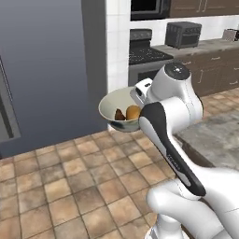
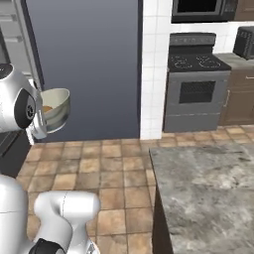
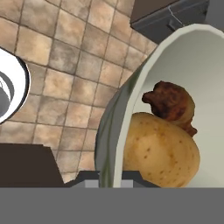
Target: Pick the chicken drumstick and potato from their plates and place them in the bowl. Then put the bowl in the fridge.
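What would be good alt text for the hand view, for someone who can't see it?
Close-up of a cream bowl held by its rim in the shut gripper, with a golden potato and a dark brown drumstick touching inside it. Brown tiled floor lies beyond the bowl.

Open tiled floor (image 1: 70, 182) ahead; fridge (image 1: 46, 70) wall blocks beyond; stone counter (image 2: 208, 193) blocks right.
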Controlling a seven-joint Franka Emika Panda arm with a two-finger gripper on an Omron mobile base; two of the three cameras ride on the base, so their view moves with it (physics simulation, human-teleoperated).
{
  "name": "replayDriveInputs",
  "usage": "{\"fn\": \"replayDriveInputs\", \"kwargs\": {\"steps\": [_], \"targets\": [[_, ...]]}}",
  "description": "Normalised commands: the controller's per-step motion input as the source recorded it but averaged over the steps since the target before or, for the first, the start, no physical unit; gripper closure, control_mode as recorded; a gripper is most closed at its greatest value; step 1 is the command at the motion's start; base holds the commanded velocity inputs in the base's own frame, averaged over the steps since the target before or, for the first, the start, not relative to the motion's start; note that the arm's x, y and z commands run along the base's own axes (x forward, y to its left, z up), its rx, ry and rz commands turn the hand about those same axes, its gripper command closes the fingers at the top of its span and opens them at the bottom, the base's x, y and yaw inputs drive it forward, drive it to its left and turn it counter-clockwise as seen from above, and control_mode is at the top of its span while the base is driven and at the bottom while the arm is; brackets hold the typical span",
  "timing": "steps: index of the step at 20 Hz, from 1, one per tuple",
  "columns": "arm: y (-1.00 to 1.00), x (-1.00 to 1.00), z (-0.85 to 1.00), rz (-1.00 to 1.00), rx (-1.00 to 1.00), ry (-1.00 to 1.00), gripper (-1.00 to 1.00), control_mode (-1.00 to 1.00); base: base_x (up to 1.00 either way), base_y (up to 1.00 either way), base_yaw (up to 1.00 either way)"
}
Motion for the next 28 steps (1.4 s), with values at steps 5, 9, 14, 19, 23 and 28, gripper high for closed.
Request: {"fn": "replayDriveInputs", "kwargs": {"steps": [5, 9, 14, 19, 23, 28], "targets": [[0.0, 0.0, 0.0, 0.0, 0.0, 0.0, 1.0, 1.0, 0.79, 0.31, -0.28], [0.0, 0.0, 0.0, 0.0, 0.0, 0.0, 1.0, 1.0, 0.82, 0.34, -0.24], [0.0, 0.0, 0.0, 0.0, 0.0, 0.0, 1.0, 1.0, 0.82, 0.35, -0.21], [0.0, 0.0, 0.0, 0.0, 0.0, 0.0, 1.0, 1.0, 0.76, 0.34, 0.01], [0.0, 0.0, 0.0, 0.0, 0.0, 0.0, 1.0, 1.0, 0.73, 0.3, 0.28], [0.0, 0.0, 0.0, 0.0, 0.0, 0.0, 1.0, 1.0, 0.65, 0.19, 0.43]]}}
